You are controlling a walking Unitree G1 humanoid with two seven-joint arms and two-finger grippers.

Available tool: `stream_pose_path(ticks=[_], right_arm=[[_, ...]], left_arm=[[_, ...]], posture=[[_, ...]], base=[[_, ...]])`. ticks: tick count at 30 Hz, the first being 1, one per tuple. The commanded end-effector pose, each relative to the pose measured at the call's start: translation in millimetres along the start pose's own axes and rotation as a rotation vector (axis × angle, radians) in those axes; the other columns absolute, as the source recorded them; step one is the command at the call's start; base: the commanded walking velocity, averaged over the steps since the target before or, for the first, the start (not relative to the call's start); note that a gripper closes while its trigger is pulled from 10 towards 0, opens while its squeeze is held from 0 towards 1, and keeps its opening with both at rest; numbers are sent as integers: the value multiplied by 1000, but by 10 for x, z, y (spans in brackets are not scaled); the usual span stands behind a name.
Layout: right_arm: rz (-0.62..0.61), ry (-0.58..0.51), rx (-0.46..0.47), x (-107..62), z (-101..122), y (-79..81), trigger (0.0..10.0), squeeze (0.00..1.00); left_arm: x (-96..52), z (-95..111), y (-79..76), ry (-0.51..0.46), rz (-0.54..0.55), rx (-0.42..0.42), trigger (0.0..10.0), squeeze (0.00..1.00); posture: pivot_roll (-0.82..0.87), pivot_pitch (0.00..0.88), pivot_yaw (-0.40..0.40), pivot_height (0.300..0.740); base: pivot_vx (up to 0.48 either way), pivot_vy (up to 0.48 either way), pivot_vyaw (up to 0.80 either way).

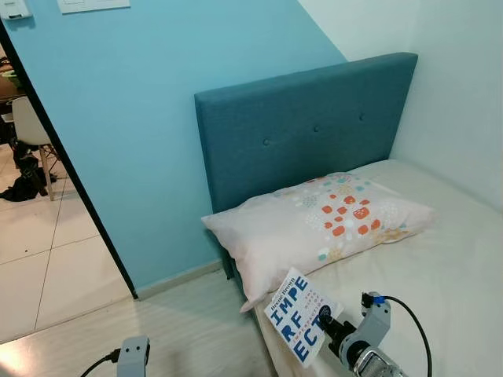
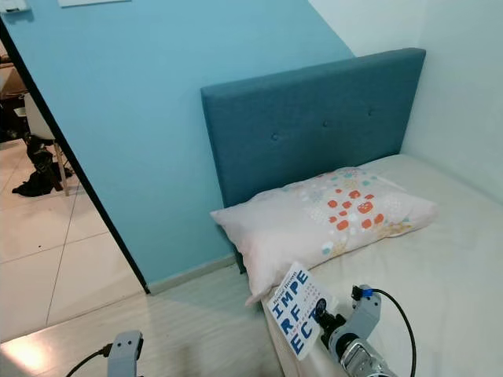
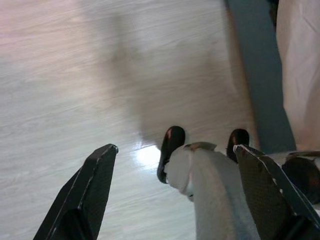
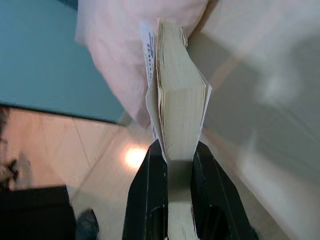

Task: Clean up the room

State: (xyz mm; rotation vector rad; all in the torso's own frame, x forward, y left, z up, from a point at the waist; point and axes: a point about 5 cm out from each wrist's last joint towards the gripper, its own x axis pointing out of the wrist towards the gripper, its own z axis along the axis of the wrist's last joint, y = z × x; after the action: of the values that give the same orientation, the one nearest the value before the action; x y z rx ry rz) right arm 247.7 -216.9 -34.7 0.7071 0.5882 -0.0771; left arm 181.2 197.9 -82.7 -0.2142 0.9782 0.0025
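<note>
Here, in the left eye view, our right gripper (image 1: 321,316) holds a paperback book (image 1: 297,316) upright over the near corner of the mattress (image 1: 440,275), its white cover with blue letters turned toward us. Just beyond it lies a pale pillow (image 1: 314,224) with orange and teal spots, resting against the teal padded headboard (image 1: 302,126). The blue wall (image 1: 157,118) runs down to a pale wooden floor (image 1: 181,330), and through the doorway at our left we see tiles and a white chair (image 1: 30,129). Our left arm hangs low over the floor.

In the right eye view, the same book (image 2: 297,310) sits at the bed's edge, close to the pillow's corner.

In the left wrist view, our left gripper (image 3: 175,165) has its fingers (image 3: 95,185) spread wide above the wooden floor, holding nothing.

In the right wrist view, the two black fingers (image 4: 150,195) pinch the book's page block (image 4: 180,110) from both sides, with the pillow (image 4: 125,45) behind it.
</note>
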Motion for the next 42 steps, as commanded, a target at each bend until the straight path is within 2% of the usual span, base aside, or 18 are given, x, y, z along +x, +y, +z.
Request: stream_pose_path(ticks=[1,6,10,12,15,16,18,19,22,27,31,36,39,42], right_arm=[[46,-49,14,44,126,89,10000,0],[39,-50,11,31,146,61,10000,0],[7,-73,8,9,255,-1,10000,0],[-37,-62,0,-23,316,-82,10000,0],[-45,-59,-19,-34,345,-104,10000,0],[-61,-83,-39,-61,450,-149,10000,0],[-67,-96,-40,-71,495,-165,10000,0],[-67,-96,-40,-71,495,-165,10000,0],[-88,-246,10,-144,838,-228,10000,0],[-101,-302,30,-175,971,-246,10000,0],[-131,-375,96,-224,1116,-288,10000,0],[-148,-346,87,-224,1139,-294,10000,0],[-175,-251,12,-203,1050,-305,10000,0],[-207,-212,-43,-207,1020,-330,10000,0]], left_arm=[[-35,-1,119,0,22,19,10000,0],[-43,79,144,-40,-2,10,10000,0],[-36,204,137,-85,-20,1,10000,0],[-32,279,123,-110,-35,3,10000,0],[-34,294,127,-116,-39,5,10000,0],[-42,308,144,-125,-45,7,10000,0],[-46,311,151,-128,-47,7,10000,0],[-46,311,151,-128,-47,7,10000,0],[-90,218,253,-113,-41,14,10000,0],[-121,137,319,-93,-33,19,10000,0],[-159,35,382,-70,-32,26,10000,0],[-177,-1,410,-61,-33,30,10000,0],[-183,-12,417,-59,-36,34,10000,0],[-188,-19,422,-59,-41,38,10000,0]], posture=[[86,0,92,650],[104,0,109,630],[121,0,115,610],[127,0,118,610],[134,0,122,610],[141,0,126,610],[141,0,126,610],[141,0,126,610],[159,19,139,610],[163,26,142,610],[179,45,148,610],[189,62,151,610],[192,66,151,610],[198,80,155,610]], base=[[0,0,0],[0,0,0],[0,0,0],[0,0,0],[0,0,0],[0,0,0],[0,0,0],[0,0,0],[0,0,0],[0,0,0],[0,0,0],[0,0,0],[0,0,0],[0,0,0]])
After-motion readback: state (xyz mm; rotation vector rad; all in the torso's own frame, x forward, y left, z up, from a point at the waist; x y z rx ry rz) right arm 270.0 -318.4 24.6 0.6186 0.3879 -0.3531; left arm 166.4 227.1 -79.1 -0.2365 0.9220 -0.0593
